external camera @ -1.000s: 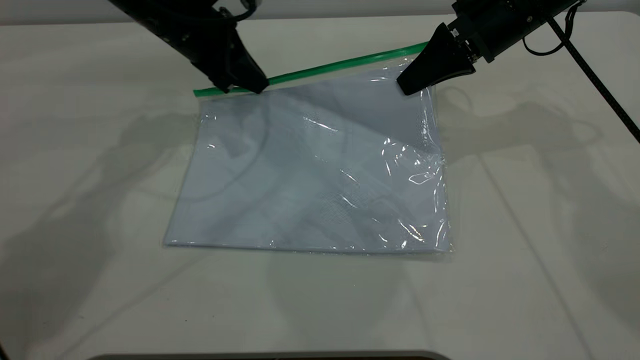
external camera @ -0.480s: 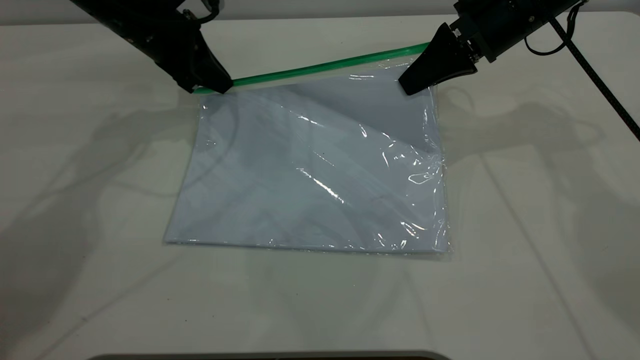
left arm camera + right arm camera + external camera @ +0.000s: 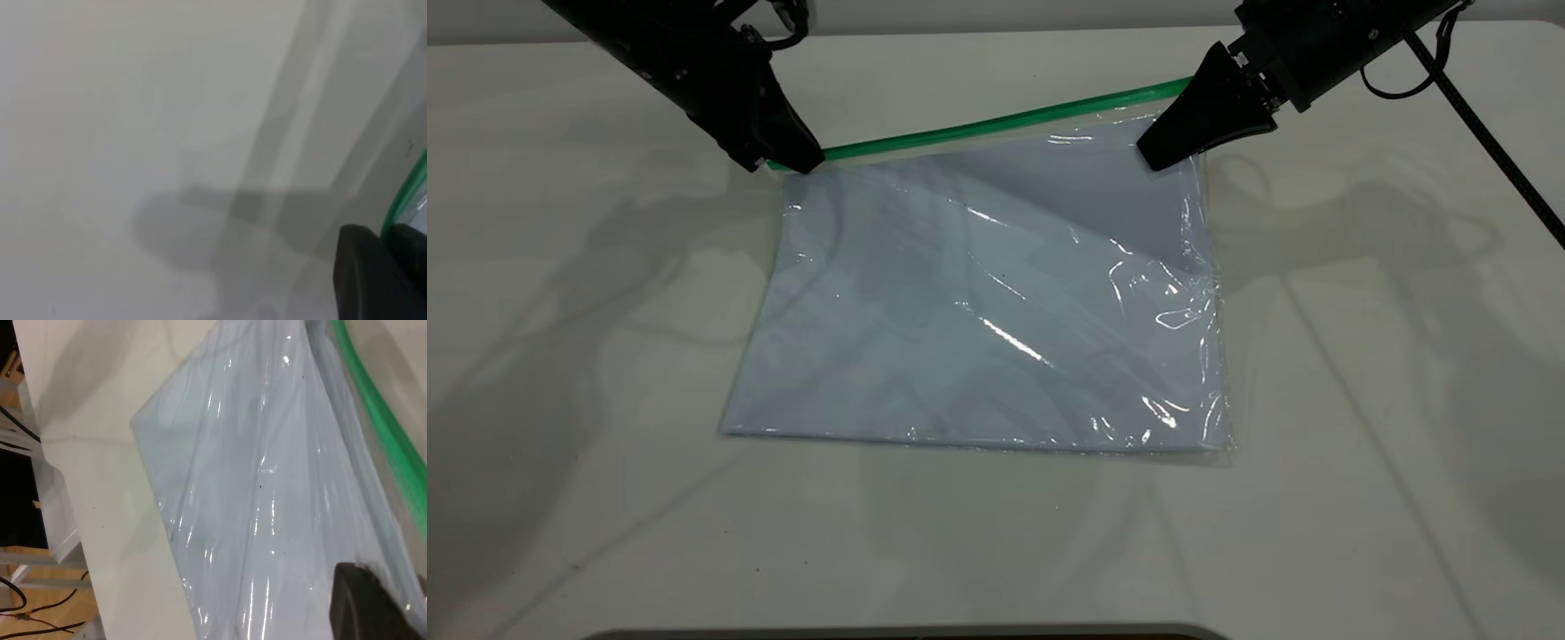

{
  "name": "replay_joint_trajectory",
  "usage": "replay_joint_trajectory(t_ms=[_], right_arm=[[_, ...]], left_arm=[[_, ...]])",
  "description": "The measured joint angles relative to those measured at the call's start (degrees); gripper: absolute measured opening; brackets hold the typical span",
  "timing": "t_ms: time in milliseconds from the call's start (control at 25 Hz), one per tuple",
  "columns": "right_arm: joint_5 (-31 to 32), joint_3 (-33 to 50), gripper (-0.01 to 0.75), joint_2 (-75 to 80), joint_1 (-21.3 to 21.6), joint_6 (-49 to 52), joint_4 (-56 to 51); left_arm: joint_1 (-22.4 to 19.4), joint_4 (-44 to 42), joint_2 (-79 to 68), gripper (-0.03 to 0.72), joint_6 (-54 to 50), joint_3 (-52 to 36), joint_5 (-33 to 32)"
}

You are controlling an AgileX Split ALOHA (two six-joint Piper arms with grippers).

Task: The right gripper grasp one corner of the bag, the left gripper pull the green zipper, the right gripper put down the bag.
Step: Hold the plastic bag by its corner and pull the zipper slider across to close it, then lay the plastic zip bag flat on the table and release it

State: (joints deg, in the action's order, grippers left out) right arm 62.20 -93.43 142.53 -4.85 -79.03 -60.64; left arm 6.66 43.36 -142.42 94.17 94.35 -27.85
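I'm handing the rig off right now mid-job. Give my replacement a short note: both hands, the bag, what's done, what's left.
Right hand: shut on the bag's far right corner, holding that corner slightly raised; only the near part of the bag lies on the table.
Left hand: at the far left end of the green zipper, shut on it.
Done: corner grasped; the zipper pull has reached the strip's left end.
Left: release the zipper and back the left hand away, then have the right hand lower the corner and let go.

left gripper | slid leftward along green zipper | now at its end
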Motion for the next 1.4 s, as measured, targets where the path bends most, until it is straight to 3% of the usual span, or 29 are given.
replay_joint_trajectory(t_ms=[640,760,880,1000,1120,1280,1400], right_arm=[[0.0,0.0,0.036,0.0,0.0,-0.1,0.0],[0.1,0.0,0.044,0.0,0.2,-0.1,0.4],[-0.7,0.0,0.07,0.0,0.5,-0.1,0.9],[-2.1,0.0,0.16,-0.1,0.5,-0.1,1.0],[-3.9,0.0,0.324,-0.1,0.6,-0.1,1.1],[-8.0,0.0,0.531,-0.7,0.6,1.4,2.1],[-13.7,0.0,0.575,-3.1,0.6,5.6,9.0]], left_arm=[[-1.5,-1.7,0.0,0.098,-2.7,0.0,-1.1],[-1.7,-2.3,0.0,0.145,-2.8,0.0,-0.4],[-2.4,-1.5,0.1,0.268,-2.8,0.0,-0.4],[-2.4,1.4,1.4,0.417,-2.8,0.0,-1.5],[-2.5,5.8,4.4,0.525,-2.8,0.0,-2.2],[-2.1,8.1,9.2,0.559,-3.7,0.0,-4.2],[-1.4,7.8,13.7,0.559,-5.8,0.0,-6.0]])
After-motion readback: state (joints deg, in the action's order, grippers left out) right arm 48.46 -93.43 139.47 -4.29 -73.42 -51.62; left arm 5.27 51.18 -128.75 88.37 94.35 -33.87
